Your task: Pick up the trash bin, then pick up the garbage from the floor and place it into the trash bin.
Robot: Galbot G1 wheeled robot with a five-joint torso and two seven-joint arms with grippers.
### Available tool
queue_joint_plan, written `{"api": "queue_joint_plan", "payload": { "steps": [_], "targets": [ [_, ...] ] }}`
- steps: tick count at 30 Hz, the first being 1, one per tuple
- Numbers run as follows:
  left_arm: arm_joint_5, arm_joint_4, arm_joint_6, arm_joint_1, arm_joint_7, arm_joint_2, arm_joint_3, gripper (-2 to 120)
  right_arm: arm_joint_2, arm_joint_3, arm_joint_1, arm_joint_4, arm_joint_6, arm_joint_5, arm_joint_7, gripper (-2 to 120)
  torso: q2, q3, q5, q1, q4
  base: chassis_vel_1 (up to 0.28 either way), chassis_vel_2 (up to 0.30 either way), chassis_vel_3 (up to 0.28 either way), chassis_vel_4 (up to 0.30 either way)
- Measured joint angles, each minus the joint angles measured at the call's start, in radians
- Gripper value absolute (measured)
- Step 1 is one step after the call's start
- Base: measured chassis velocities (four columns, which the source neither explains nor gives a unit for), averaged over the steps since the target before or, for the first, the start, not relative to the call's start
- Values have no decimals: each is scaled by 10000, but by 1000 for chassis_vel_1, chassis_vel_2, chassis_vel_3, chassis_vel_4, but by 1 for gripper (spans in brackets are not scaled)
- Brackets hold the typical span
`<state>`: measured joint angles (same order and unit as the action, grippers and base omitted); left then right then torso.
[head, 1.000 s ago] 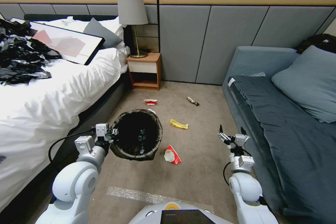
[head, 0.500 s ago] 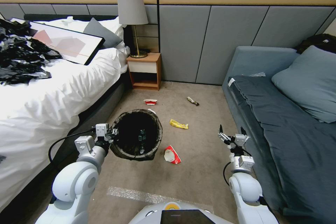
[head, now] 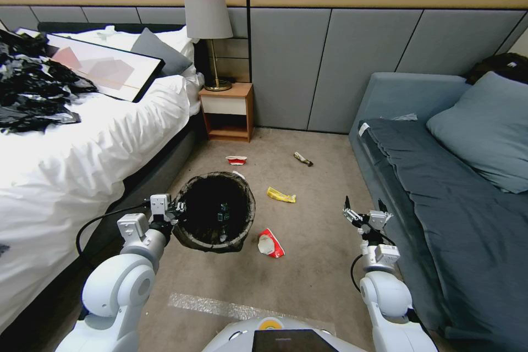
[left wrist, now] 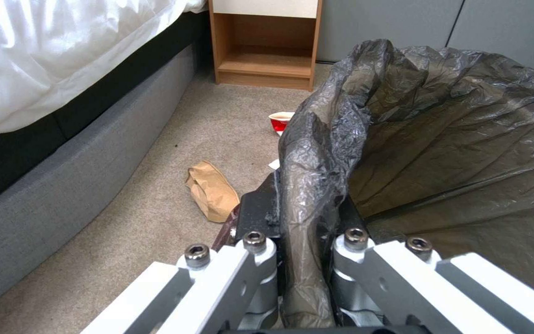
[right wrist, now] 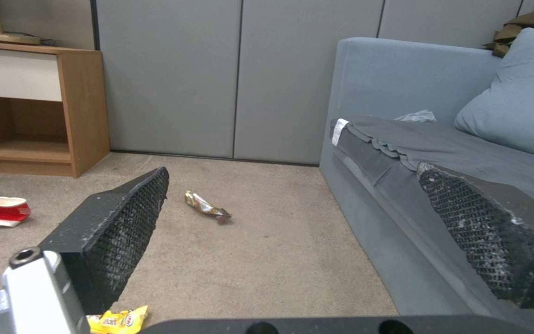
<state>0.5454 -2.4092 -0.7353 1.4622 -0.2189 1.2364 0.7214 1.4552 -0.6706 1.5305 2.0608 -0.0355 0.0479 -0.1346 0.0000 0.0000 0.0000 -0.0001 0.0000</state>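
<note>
Trash bin (head: 215, 212) hangs off the carpet, its bagged rim pinched between the left gripper (head: 175, 211) fingers (left wrist: 261, 211). Right gripper (head: 363, 213) fingers (right wrist: 109, 232) are spread wide over bare carpet, a yellow wrapper (head: 280, 195) and a red-and-white wrapper (head: 270, 243) lying between them and the bin.

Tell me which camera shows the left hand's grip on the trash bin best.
The left wrist view: the left hand is clamped on the bag-covered rim of the trash bin, close up. The head view shows that hand at the bin's edge, smaller. The right wrist view faces the sofa.
</note>
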Motion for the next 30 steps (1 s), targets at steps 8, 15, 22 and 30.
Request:
{"api": "queue_joint_plan", "payload": {
  "steps": [8,15,22,30],
  "targets": [
    [-337,90,0,112,270,30,207,5,-11,5,5,11,17,12,-16,100,-1,0,2,0,1,0,0,0,0],
    [-365,155,0,108,140,42,335,5,-328,198,117,396,537,454,-362,100,0,0,5,1,1,0,0,0,0],
    [-176,100,0,86,57,-10,398,5,-809,447,213,816,1057,845,-647,100,-2,0,-1,1,-2,0,0,0,0],
    [-112,-3,0,101,71,-15,409,5,-1463,965,437,1579,2270,1842,-1382,100,-2,0,1,0,0,0,0,0,0]
  ]
}}
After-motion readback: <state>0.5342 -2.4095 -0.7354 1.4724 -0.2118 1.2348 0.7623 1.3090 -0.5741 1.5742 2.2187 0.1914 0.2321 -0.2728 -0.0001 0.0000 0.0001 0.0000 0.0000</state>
